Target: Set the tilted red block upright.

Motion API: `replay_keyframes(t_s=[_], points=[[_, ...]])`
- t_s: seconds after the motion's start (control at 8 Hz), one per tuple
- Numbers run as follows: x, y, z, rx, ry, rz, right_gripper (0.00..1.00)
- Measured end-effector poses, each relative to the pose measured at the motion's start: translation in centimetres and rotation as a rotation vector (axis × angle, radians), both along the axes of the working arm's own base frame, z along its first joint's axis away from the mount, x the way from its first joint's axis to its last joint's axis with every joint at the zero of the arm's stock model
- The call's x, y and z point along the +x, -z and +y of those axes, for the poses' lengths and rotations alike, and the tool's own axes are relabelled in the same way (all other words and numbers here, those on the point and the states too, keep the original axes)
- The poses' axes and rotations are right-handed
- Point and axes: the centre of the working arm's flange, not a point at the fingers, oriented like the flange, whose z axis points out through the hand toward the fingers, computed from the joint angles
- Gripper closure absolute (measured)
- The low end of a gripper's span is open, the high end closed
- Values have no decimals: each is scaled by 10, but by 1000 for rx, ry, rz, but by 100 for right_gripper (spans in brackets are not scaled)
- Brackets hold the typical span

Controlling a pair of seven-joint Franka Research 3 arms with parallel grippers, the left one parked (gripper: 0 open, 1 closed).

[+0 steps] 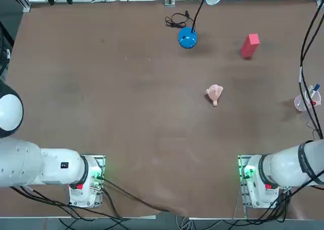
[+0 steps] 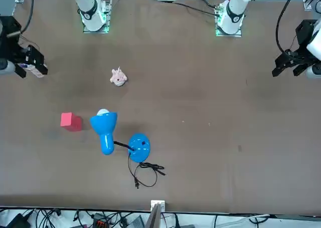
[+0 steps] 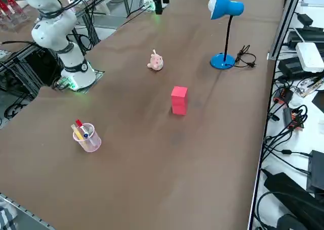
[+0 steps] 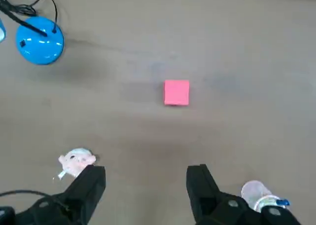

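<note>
Hovering high above the red block (image 4: 176,92), right gripper (image 4: 146,181) points straight down, fingers spread wide, empty; bare table (image 1: 126,98) surrounds the block.

My end effector (image 4: 145,185) is showing matt black fingers (image 4: 91,183) that look like hard plastic, and it is hanging over a counter (image 1: 101,88) that is looking smooth, brown and dull. The red block (image 4: 177,92) is looking matt and plain, the blue lamp (image 3: 225,17) glossy like plastic or enamel, the pink toy (image 1: 214,93) soft and lumpy, the cup (image 3: 89,138) clear plastic.
</note>
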Motion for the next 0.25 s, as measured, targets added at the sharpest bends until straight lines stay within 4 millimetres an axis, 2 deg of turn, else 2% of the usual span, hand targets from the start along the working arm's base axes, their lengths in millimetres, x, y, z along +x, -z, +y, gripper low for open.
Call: replay_keyframes(t_s=[0.25], points=[[-4, -6, -1, 3, 24, -9, 0]])
